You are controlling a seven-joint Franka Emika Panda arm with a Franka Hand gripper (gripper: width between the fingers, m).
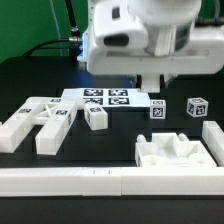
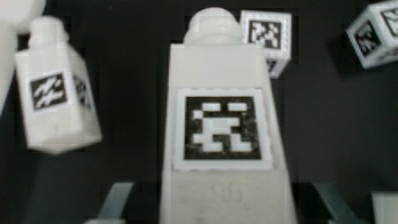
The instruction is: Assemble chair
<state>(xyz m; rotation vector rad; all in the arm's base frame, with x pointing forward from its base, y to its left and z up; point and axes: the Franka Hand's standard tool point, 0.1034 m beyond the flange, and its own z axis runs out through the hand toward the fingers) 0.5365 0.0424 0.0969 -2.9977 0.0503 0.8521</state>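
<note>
**Leg in grip, seat waiting: alignment is the item to watch**

The hand [image 2: 222, 203] is pressed onto a long white leg [image 2: 217, 120], pinching it by its two flanks. The tag faces the wrist camera and the rounded peg end points away from the hand. Whether the leg is clear of the counter [image 1: 110, 150] cannot be confirmed.

In the exterior view the hand hangs at the far middle, beside the marker board [image 1: 100, 97]. The seat [image 1: 178, 152] lies near, on the exterior view's right, well apart from the hand. A second leg [image 2: 54, 90] and two tagged blocks [image 2: 267, 35] lie loose.

Judged step: carrying the leg to the seat.

Recommendations:
- Keep the leg square in the pinch.
- Bring the peg straight over its socket.
- Descend without tilt.
- Release only once the leg is fully seated.
</note>
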